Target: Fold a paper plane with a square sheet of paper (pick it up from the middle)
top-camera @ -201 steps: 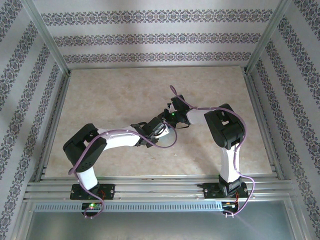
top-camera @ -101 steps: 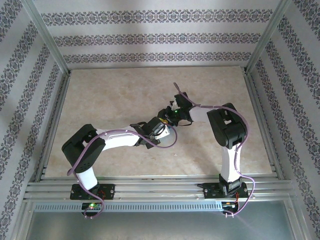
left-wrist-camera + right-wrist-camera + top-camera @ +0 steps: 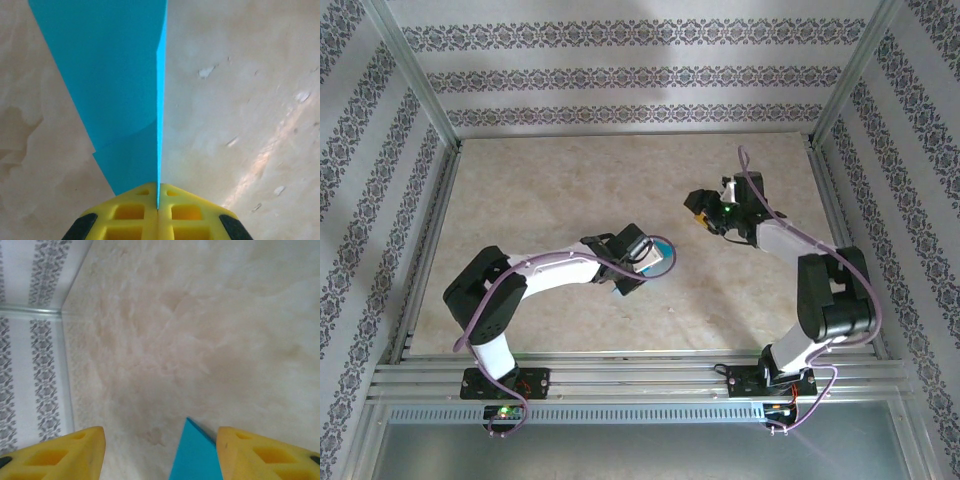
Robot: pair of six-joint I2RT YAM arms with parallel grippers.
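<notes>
The teal-blue sheet of paper [image 3: 663, 256] is folded flat into layers and hangs just above the table's middle. My left gripper [image 3: 645, 258] is shut on it. In the left wrist view the yellow jaws of that gripper [image 3: 158, 205] meet on the paper's thin folded edge, and the paper [image 3: 120, 75] stretches away from them. My right gripper [image 3: 700, 212] stands apart, to the right and further back, with its jaws open. Between its yellow fingers [image 3: 160, 437] a pointed corner of the paper [image 3: 196, 457] shows close to the right finger, ungripped.
The beige marbled table [image 3: 570, 190] is fenced by an aluminium frame [image 3: 620, 375] and patterned walls [image 3: 40, 365]. The right arm's elbow [image 3: 830, 300] stands near the right rail.
The right gripper opened, let go of the paper and drew back to the right and rear. The left gripper closed fully on the paper and stayed near the middle.
</notes>
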